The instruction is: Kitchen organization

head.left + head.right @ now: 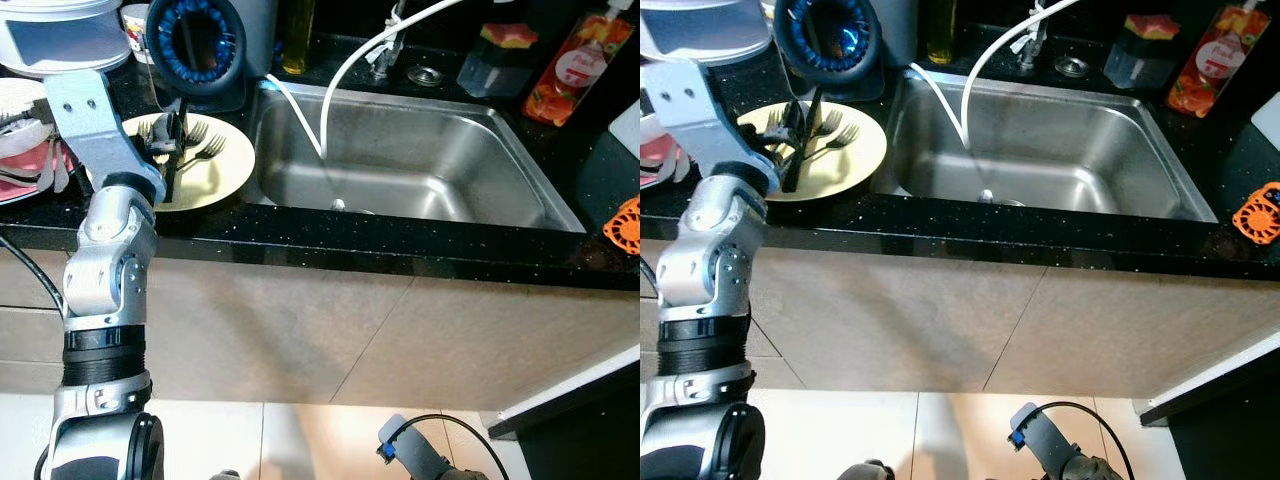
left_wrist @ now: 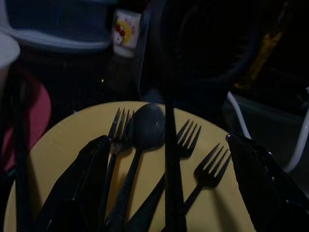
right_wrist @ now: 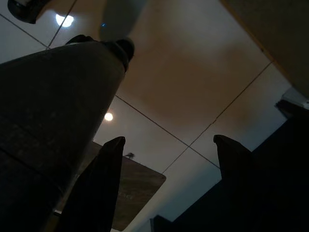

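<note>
A yellow plate (image 1: 228, 172) sits on the black counter left of the sink. On it lie three dark forks (image 2: 208, 169), a spoon (image 2: 147, 126) and a long straight dark utensil (image 2: 172, 164). My left gripper (image 2: 168, 140) hovers low over the plate, open, its fingers (image 2: 91, 179) spread either side of the cutlery and holding nothing. In the eye views the left gripper (image 1: 168, 150) sits over the plate's left half. My right gripper (image 3: 169, 142) hangs down by the floor, open and empty.
A steel sink (image 1: 400, 165) lies right of the plate, with a white hose (image 1: 345, 65) running into it. A dark round holder with a blue inside (image 1: 195, 40) stands behind the plate. Pink and white dishes (image 1: 25, 165) crowd the left. Bottles (image 1: 580, 60) stand back right.
</note>
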You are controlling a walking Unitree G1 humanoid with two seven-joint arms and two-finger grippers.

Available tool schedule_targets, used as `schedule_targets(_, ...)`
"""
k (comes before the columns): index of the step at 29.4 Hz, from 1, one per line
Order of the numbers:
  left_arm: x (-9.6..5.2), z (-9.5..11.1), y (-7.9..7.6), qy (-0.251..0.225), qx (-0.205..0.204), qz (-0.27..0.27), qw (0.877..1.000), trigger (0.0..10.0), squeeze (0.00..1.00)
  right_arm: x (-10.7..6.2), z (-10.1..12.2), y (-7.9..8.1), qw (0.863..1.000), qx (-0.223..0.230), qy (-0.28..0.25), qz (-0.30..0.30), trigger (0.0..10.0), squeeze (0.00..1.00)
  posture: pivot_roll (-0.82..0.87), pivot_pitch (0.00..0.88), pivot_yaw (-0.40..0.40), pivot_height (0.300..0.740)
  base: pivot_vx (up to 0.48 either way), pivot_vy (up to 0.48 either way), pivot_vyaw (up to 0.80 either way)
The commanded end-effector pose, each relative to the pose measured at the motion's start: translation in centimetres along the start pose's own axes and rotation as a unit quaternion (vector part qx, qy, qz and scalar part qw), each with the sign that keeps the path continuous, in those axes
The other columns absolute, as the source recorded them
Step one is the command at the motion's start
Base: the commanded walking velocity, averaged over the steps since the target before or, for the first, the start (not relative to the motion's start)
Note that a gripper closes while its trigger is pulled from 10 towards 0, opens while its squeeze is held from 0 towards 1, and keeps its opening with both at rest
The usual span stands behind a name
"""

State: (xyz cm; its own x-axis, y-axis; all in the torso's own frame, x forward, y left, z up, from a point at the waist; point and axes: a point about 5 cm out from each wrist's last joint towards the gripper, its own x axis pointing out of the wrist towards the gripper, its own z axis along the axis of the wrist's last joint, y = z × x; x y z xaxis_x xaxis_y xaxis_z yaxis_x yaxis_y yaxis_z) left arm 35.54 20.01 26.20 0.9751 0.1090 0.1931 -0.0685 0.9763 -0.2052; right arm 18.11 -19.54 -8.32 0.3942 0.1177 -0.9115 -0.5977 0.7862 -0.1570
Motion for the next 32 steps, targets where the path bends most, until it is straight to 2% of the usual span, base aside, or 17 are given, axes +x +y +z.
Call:
schedule_targets(1, 1.1, -0.1, 0.3, 0.035, -0.011, 0.011, 0.999, 10.0, 0.00, -0.1, -1.2, 0.1, 1.000, 0.002, 0.018, -0.006, 10.0, 0.00, 0.12, 0.106, -0.093, 0.740, 0.000, 0.000, 0.00)
schedule_targets(4, 1.8, 0.1, 0.6, 0.053, -0.018, 0.022, 0.998, 10.0, 0.00, -0.1, -1.4, 0.2, 1.000, 0.003, 0.019, -0.007, 10.0, 0.00, 0.11, 0.110, -0.088, 0.740, 0.000, 0.000, 0.00)
schedule_targets(8, 2.5, 0.6, 0.8, 0.066, 0.003, 0.032, 0.997, 10.0, 0.00, -0.2, -2.0, 0.4, 1.000, 0.006, 0.025, -0.009, 10.0, 0.00, 0.10, 0.114, -0.077, 0.740, 0.000, 0.000, 0.00)
schedule_targets(10, 3.0, 0.6, 0.7, 0.098, 0.007, 0.042, 0.994, 10.0, 0.00, -0.2, -2.4, 0.5, 0.999, 0.009, 0.030, -0.012, 10.0, 0.00, 0.09, 0.120, -0.066, 0.740, 0.000, 0.000, 0.00)
schedule_targets(12, 3.1, 0.6, 0.7, 0.102, 0.007, 0.043, 0.994, 10.0, 0.00, -0.2, -2.5, 0.5, 0.999, 0.009, 0.031, -0.012, 10.0, 0.00, 0.09, 0.120, -0.066, 0.740, 0.000, 0.000, 0.00)
schedule_targets(16, 3.2, -0.4, 0.4, 0.166, 0.020, 0.043, 0.985, 10.0, 0.00, -0.3, -2.7, 0.6, 0.999, 0.010, 0.032, -0.016, 10.0, 0.00, 0.08, 0.124, -0.059, 0.740, 0.000, 0.000, 0.00)
schedule_targets(22, 3.0, -1.0, 0.2, 0.212, 0.037, 0.043, 0.976, 10.0, 0.00, -0.3, -2.7, 0.5, 0.999, 0.008, 0.033, -0.020, 10.0, 0.00, 0.09, 0.128, -0.061, 0.740, 0.000, 0.000, 0.00)
schedule_targets(32, 2.5, -0.9, 0.6, 0.232, 0.032, 0.058, 0.970, 10.0, 0.00, -0.3, -2.5, 0.0, 0.999, 0.002, 0.032, -0.027, 10.0, 0.00, 0.10, 0.130, -0.067, 0.740, 0.000, 0.000, 0.00)
